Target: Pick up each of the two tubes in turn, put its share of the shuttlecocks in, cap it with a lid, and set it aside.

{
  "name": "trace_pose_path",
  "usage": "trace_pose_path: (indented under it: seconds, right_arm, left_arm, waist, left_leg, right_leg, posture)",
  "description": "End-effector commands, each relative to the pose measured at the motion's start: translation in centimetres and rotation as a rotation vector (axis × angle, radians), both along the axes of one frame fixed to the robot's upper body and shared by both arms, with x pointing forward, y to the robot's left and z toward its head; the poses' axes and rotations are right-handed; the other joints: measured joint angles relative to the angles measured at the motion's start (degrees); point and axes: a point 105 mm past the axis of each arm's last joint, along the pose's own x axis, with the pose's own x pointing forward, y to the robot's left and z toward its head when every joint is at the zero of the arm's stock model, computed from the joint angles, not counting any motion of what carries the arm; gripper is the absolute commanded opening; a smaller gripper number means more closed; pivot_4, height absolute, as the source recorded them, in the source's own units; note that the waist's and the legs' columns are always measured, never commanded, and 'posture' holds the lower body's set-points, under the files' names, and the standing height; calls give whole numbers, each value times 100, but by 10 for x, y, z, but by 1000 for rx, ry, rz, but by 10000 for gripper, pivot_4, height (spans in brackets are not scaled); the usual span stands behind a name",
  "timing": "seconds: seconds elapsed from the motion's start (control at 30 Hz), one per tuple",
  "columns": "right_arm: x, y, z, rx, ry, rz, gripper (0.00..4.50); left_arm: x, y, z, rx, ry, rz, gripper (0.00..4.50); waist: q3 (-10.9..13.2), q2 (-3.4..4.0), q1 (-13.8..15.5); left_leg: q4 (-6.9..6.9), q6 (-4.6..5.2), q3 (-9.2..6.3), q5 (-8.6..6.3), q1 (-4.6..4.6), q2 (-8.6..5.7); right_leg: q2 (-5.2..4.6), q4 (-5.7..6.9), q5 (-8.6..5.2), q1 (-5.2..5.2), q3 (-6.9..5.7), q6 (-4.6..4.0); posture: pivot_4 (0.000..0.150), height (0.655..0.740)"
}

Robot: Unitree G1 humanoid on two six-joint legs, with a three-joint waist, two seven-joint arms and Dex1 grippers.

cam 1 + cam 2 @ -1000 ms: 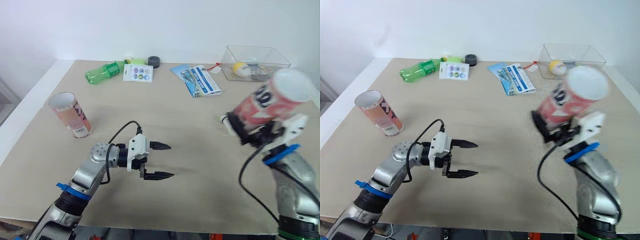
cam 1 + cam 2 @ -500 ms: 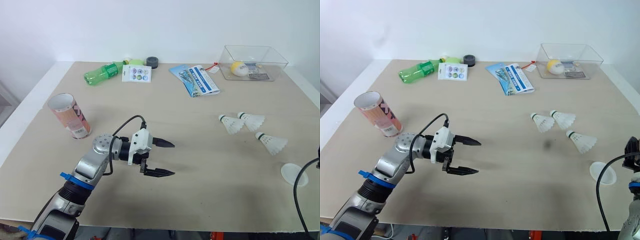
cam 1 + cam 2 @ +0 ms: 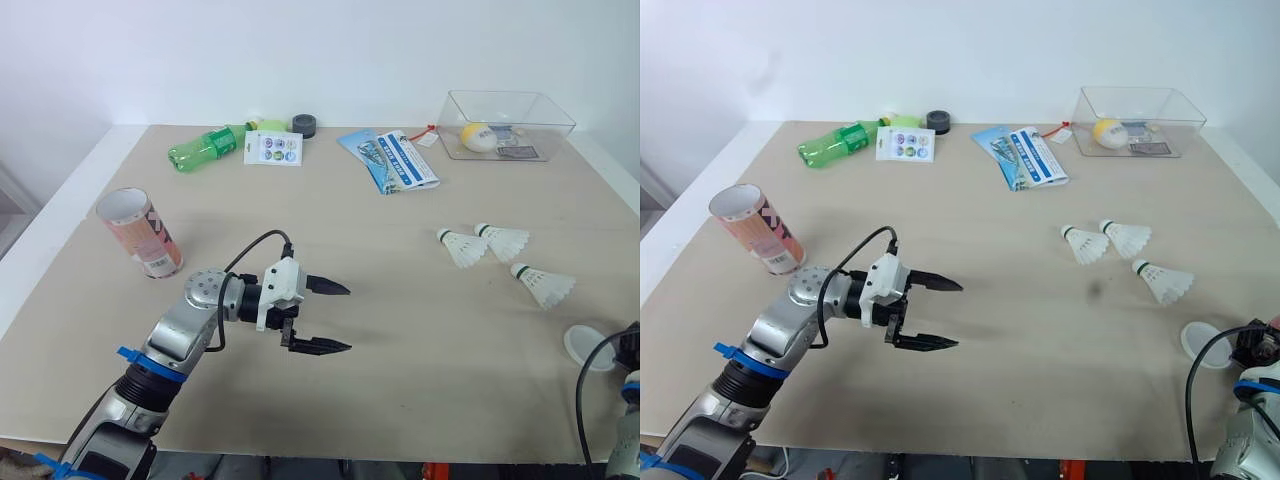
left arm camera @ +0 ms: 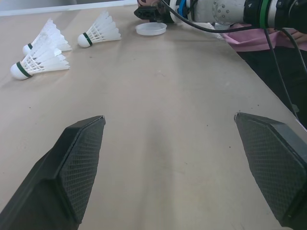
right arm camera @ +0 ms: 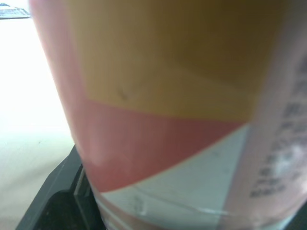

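In the left eye view, a beige table (image 3: 400,330) is seen set against a plain white wall (image 3: 300,50). The left end effector (image 3: 347,318) is held spread wide over its bare middle, with nothing between the fingers. An open tube (image 3: 140,232) is seen standing near the left edge. Three shuttlecocks (image 3: 503,239) are laid at the right, with a lid (image 3: 588,347) nearer the front, and a clear box (image 3: 510,125) is placed at the far right corner. In the right eye view, the right end effector (image 3: 1260,343) is glimpsed just beside the lid. In the left wrist view, bare tabletop is framed between two wide-set fingers (image 4: 72,167). In the right wrist view, a second tube (image 5: 182,110) is gripped by the right end effector.
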Motion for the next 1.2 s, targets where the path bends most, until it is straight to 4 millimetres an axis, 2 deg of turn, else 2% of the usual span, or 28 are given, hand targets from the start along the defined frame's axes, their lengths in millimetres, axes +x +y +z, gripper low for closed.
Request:
trace_pose_path:
  seconds: [0.03,0.27,0.5,0.77,1.2]
  right_arm:
    - [-2,-8,11,-14,-21,-5,44652]
    - [-10,-3,8,-17,20,23,44652]
    - [-19,10,11,-10,35,54,44652]
    - [-28,15,24,-16,16,45,44652]
    - [-48,24,13,20,49,23,44652]
  left_arm:
    - [-4,-1,6,-14,-21,-9,45000]
    - [-4,-2,4,-9,-15,-15,45000]
    - [-5,-5,2,-6,-14,-36,45000]
    - [-7,-12,3,-14,-8,-69,45000]
    - [-9,-18,1,-9,7,-112,45000]
  waist:
    - [0,0,-2]
    - [0,0,-5]
    - [-1,1,0]
    - [-1,1,2]
    - [-1,1,9]
  left_leg:
    - [0,0,-1,0,0,-1]
    - [-3,0,-5,0,0,0]
    - [-2,1,-5,0,0,0]
    - [-1,0,-3,0,0,0]
    - [-2,0,-5,0,-1,1]
  right_leg:
    - [0,0,0,1,0,1]
    - [2,0,-3,2,-1,2]
    - [1,0,-2,1,-1,2]
    - [1,0,-2,0,0,1]
    - [0,0,-3,0,-2,0]
  posture:
    - [1500,7400]
    - [1500,7400]
    - [1500,7400]
    - [1500,7400]
    - [1500,7400]
